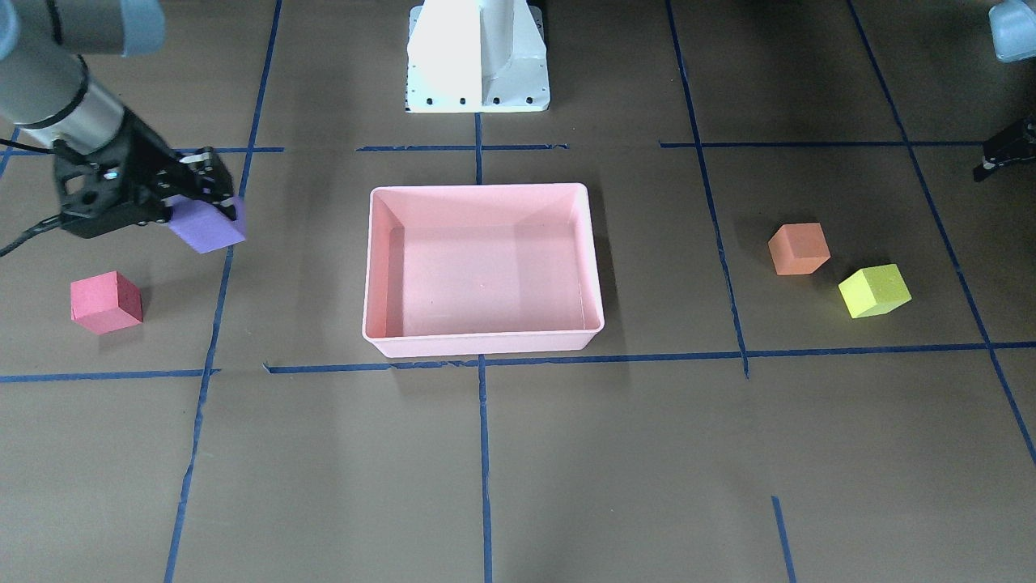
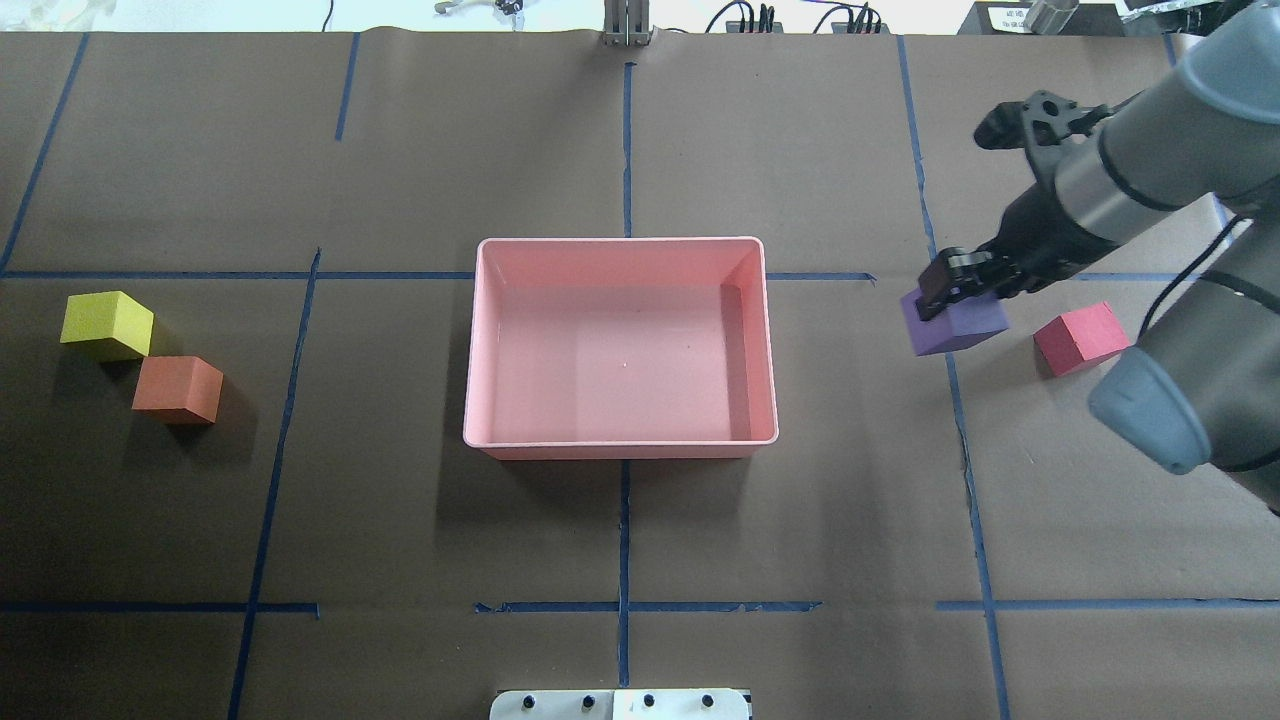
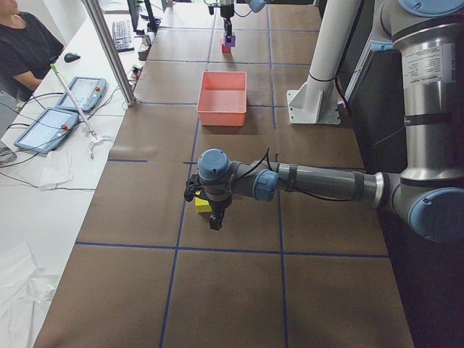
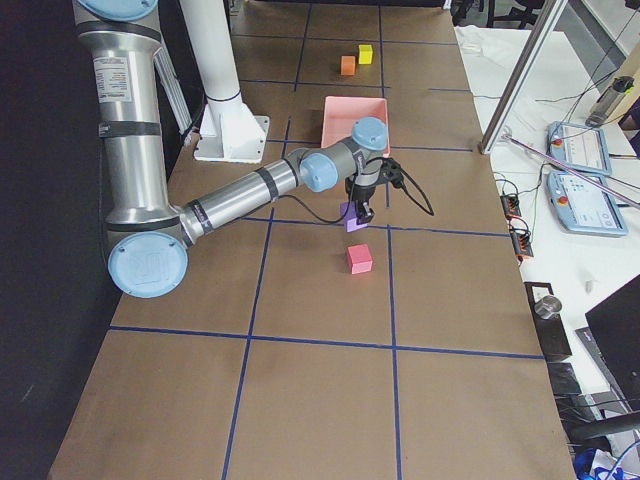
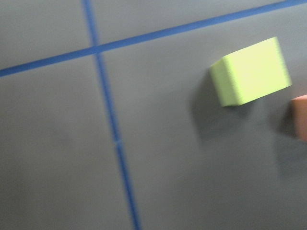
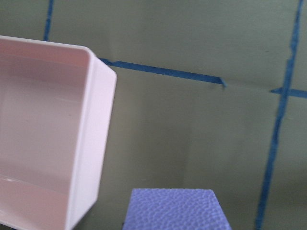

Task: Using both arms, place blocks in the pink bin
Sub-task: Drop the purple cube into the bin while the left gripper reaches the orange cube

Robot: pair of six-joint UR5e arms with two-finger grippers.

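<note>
My right gripper [image 1: 212, 201] is shut on the purple block [image 1: 207, 227], well above the table to the right of the pink bin [image 2: 620, 447]. The block fills the bottom of the right wrist view [image 6: 175, 211], beside the bin's corner [image 6: 93, 139]. The red-pink block [image 2: 1082, 338] lies just beyond it, away from the bin. The orange block [image 2: 178, 388] and yellow-green block [image 2: 106, 324] lie together on the bin's other side. My left gripper [image 1: 991, 162] hovers near them at the frame's edge; I cannot tell whether it is open. The bin is empty.
The white pedestal base [image 1: 477, 57] stands behind the bin. Blue tape lines [image 2: 623, 520] divide the brown table. Beyond the far edge an operator [image 3: 22, 51] sits by tablets [image 3: 51, 119] and a metal post [image 3: 109, 51].
</note>
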